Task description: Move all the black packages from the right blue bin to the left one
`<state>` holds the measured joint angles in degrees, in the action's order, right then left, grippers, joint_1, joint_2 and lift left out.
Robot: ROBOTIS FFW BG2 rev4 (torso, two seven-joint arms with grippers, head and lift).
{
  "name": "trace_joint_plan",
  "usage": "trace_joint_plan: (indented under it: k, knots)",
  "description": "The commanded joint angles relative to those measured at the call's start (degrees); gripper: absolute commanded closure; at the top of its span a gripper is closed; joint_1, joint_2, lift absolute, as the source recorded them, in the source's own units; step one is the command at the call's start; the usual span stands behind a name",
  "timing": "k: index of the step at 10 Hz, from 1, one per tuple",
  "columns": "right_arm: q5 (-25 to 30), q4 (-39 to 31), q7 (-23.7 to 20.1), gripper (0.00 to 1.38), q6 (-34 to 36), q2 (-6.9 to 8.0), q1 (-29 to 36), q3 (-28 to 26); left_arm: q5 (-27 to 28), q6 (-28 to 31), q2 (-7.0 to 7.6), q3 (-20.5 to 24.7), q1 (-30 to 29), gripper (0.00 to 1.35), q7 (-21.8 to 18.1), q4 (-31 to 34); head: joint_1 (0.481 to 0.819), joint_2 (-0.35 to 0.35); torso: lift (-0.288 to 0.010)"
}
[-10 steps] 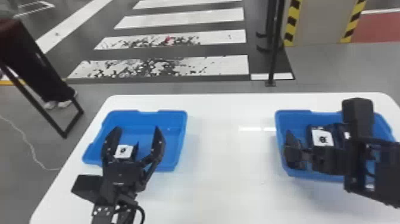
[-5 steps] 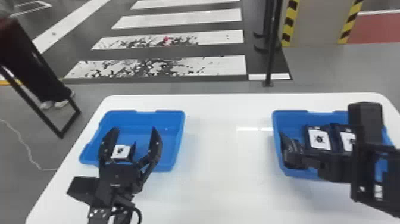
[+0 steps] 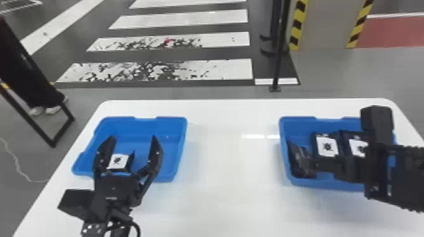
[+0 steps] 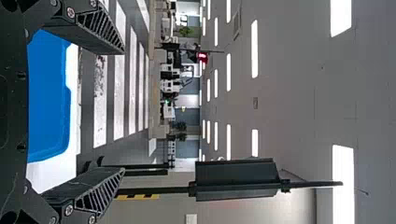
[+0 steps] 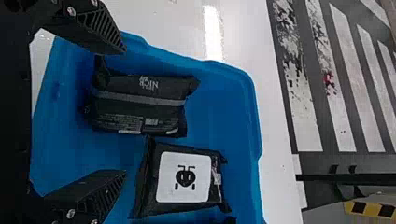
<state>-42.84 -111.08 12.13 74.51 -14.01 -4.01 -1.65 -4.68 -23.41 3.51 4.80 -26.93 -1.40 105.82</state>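
By the white, smooth table (image 3: 227,157), an open stretch is offered between the two bins, which are placed well apart, each one near a side edge. The left bin (image 3: 172,119), of blue plastic with raised walls, is partly covered at its near wall by the left tool (image 3: 132,138); its two black fingers are held spread, with nothing gripped. The right blue bin (image 3: 296,118) is overlapped by the right tool (image 3: 315,165), also released, its fingers wide apart. In this bin, a soft black package with grey band (image 5: 140,102) is seen beside a black package with white label (image 5: 184,177); another black package (image 3: 356,146) is half hidden under the right arm. One small black package (image 3: 126,167) is contained in the left bin, its lower part hidden by the left tool.
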Motion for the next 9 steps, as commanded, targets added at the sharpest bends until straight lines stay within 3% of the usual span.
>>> trace_joint_plan:
  k: [1,4,9]
  knots:
    - [0.1,5.5,-1.8,0.12,0.4,-0.14,-2.7,-0.2,0.0,0.1,0.01,-0.1,-0.1,0.15,0.0,-0.1,0.695,0.115,-0.140]
    - [1.1,11.0,-3.1,0.12,0.0,0.04,-5.0,0.2,0.0,-0.1,0.01,-0.3,0.2,0.15,0.0,-0.7,0.695,0.099,-0.140]
    - [0.5,14.3,-4.4,0.12,-3.4,0.30,-6.8,1.8,0.0,-0.2,0.09,-0.5,0.4,0.15,0.0,-0.8,0.695,0.102,-0.140]
